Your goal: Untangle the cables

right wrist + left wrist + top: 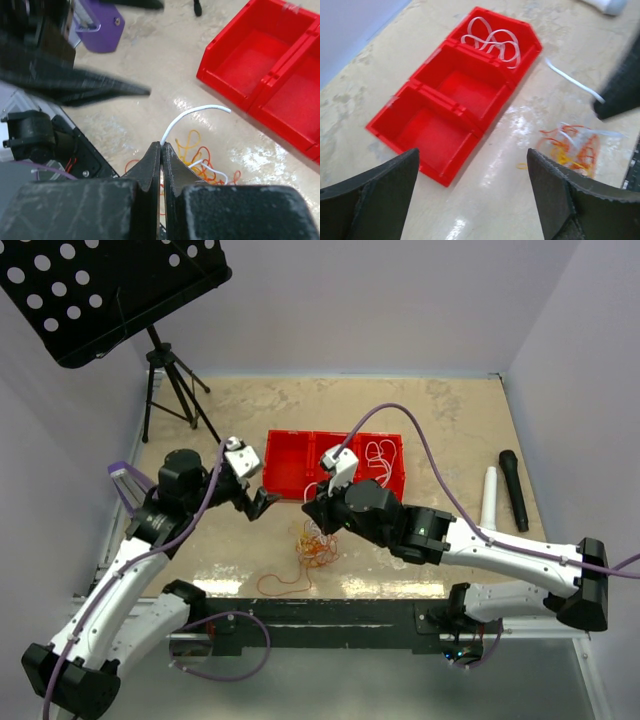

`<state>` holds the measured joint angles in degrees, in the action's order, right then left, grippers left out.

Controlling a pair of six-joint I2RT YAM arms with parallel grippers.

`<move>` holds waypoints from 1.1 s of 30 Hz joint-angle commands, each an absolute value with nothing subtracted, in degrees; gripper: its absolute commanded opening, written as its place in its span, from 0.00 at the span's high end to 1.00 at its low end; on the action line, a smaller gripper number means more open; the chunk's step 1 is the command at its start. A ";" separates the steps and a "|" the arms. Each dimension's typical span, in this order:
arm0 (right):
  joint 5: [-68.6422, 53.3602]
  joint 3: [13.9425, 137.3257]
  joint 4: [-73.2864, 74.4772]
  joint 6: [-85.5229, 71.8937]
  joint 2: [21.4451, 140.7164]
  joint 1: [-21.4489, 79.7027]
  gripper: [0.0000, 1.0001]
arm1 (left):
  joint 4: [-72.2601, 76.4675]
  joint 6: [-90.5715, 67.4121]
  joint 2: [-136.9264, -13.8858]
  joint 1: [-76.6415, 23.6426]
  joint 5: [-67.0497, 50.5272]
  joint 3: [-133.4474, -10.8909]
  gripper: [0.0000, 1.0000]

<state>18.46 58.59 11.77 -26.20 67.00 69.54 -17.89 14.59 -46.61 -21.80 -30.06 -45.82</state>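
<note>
A tangle of orange and red cables (315, 545) lies on the table in front of the red three-bin tray (290, 470). The same tangle (200, 162) shows under my right gripper (161, 146), which is shut on a white cable (187, 116) whose free end arcs up toward the tray (260, 75). My right gripper (312, 508) hangs well above the pile. The left gripper (258, 502) hovers to its left, open and empty, with the tangle (572, 147) past its right finger (570, 200). Another white cable (492, 42) lies coiled in the tray's far bin (527, 37).
A loose red cable loop (282, 585) lies near the table's front edge. A black microphone (513, 488) and a white cylinder (489, 498) lie at the right. A music stand (110, 290) on a tripod (170, 390) stands at the back left.
</note>
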 commanded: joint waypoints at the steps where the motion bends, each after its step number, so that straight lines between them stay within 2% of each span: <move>1: 17.23 62.13 7.91 -23.64 65.82 68.29 1.00 | -14.95 15.73 -40.71 -21.53 -44.01 -39.65 0.11; 4: 17.14 63.37 8.26 -23.73 67.14 68.20 1.00 | -12.93 16.96 -37.01 -21.62 -49.47 -34.74 0.12; 8: 16.27 65.12 7.91 -24.34 67.59 68.12 1.00 | -4.34 11.88 -36.12 -21.62 -49.48 -31.21 0.10; 14: 12.93 68.46 6.07 -25.40 67.15 68.03 1.00 | 15.61 -2.26 -38.14 -21.71 -55.97 -27.34 0.01; 22: 9.23 70.75 3.78 -26.01 67.59 68.12 1.00 | 26.17 -9.57 -42.62 -24.52 -58.27 -25.49 0.00; 26: 8.00 71.10 1.94 -26.19 68.64 68.03 1.00 | 29.44 -11.95 -44.99 -26.54 -57.48 -26.45 0.06; 30: 7.65 72.33 0.44 -26.28 68.99 68.12 1.00 | 25.42 -6.53 -47.72 -27.33 -60.72 -27.25 0.23; 33: 8.17 75.31 1.05 -25.67 68.29 68.12 1.00 | 19.96 -0.28 -48.25 -27.42 -60.38 -26.64 0.30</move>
